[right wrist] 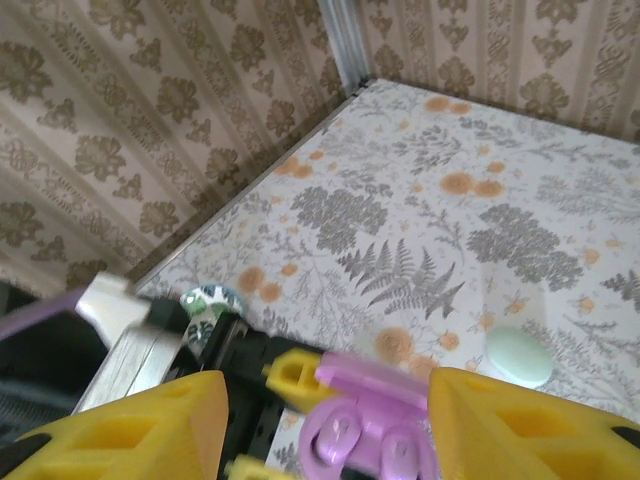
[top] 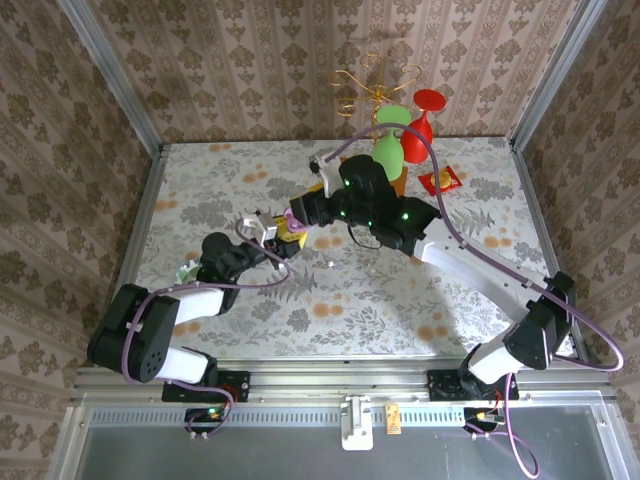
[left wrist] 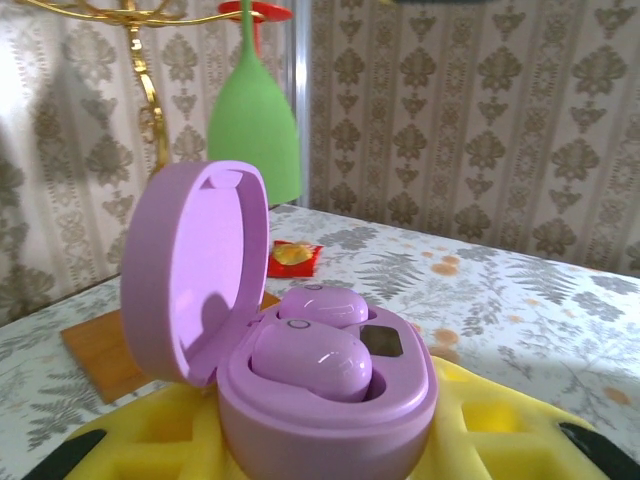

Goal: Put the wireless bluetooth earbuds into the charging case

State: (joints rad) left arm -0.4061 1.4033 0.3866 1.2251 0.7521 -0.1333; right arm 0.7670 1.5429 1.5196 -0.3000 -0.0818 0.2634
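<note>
Left gripper [top: 283,237] is clamped on the open purple charging case [left wrist: 330,420], its yellow fingers [left wrist: 150,445] pressing the base from both sides above the middle of the tabletop [top: 200,190]. Right gripper [right wrist: 328,400] hangs just over the case with its yellow fingers [right wrist: 130,420] spread wide, one to each side and neither touching it.

Open floral surface lies to the left and toward the near edge. Papered walls close the back and both sides, and a metal post [right wrist: 345,40] marks the far left corner. Behind the grippers the room is tighter: a gold rack [top: 375,80] with a green goblet [top: 388,150] and a red one [top: 428,100] stands on a wooden board [left wrist: 100,350], and a red packet [top: 440,180] lies near it. A pale green oval case [right wrist: 518,357] lies on the tabletop just right of the grippers.

Both purple earbuds [left wrist: 310,360] sit side by side in the wells of the charging case, directly below the right gripper's gap, and the lid [left wrist: 190,270] stands upright beside them.

From above, the right wrist covers much of the case. The right wrist view shows the case blurred and cut off at the bottom edge. A small green-and-white thing [right wrist: 205,300] by the left arm is too unclear to name.
</note>
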